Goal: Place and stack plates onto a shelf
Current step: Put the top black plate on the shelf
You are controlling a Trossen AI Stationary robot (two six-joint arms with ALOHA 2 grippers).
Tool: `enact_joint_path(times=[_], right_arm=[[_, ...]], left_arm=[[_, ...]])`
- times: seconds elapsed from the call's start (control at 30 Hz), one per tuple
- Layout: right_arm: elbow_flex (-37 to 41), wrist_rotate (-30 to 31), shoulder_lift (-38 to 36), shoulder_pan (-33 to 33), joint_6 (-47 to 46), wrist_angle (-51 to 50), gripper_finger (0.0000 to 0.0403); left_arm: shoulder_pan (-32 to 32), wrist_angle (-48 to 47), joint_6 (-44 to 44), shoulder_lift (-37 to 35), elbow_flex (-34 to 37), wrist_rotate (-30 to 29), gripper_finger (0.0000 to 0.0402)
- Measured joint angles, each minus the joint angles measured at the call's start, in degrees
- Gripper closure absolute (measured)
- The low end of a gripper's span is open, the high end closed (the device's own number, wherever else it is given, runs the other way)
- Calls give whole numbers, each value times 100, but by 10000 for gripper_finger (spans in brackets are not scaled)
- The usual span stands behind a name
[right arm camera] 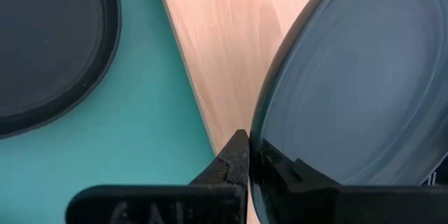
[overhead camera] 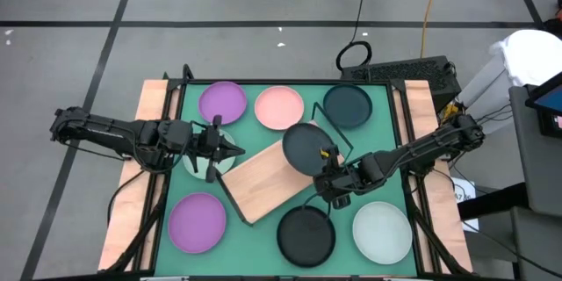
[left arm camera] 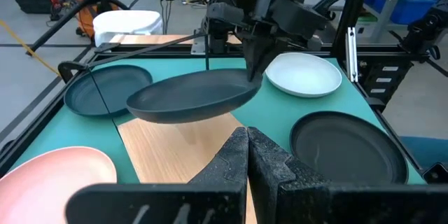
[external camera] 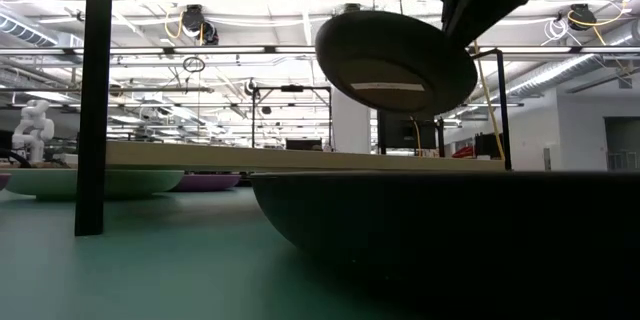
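Note:
My right gripper (overhead camera: 329, 172) is shut on a dark plate (overhead camera: 307, 147), which hangs tilted above the right part of the light wooden shelf (overhead camera: 268, 178). The low view shows this plate (external camera: 395, 60) clear of the shelf board (external camera: 300, 155). The shelf lies slanted across the middle of the green table. My left gripper (overhead camera: 230, 149) is shut on nothing and hovers by the shelf's left end. Flat on the table are two purple plates (overhead camera: 222, 103) (overhead camera: 197, 221), a pink plate (overhead camera: 279, 107), a dark teal plate (overhead camera: 348, 105), a black plate (overhead camera: 306, 234) and a pale mint plate (overhead camera: 382, 231). My right gripper pinches the dark plate's rim (right arm camera: 260, 155) on the side facing the table's right near corner. One finger (right arm camera: 301, 175) lies on the inner face and the other (right arm camera: 234, 159) on the outer side. The fingers come slanting from the right. The plate is lifted clear and tilted.
The shelf's thin black wire frame (overhead camera: 338, 136) stands at its right end, close to the held plate. A pale object (overhead camera: 219, 165) shows under my left gripper by the shelf's left end. Black rails and wooden strips (overhead camera: 154, 97) border the table.

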State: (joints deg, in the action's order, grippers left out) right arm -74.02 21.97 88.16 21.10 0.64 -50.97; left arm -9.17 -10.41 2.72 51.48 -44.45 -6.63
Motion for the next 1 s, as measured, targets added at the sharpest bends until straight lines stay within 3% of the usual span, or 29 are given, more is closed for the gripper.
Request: enact_joint_path(times=[1.0], right_arm=[[883, -135, -2, -50, 66, 681, 403]], left_arm=[[1, 29, 7, 0, 0, -151, 398]])
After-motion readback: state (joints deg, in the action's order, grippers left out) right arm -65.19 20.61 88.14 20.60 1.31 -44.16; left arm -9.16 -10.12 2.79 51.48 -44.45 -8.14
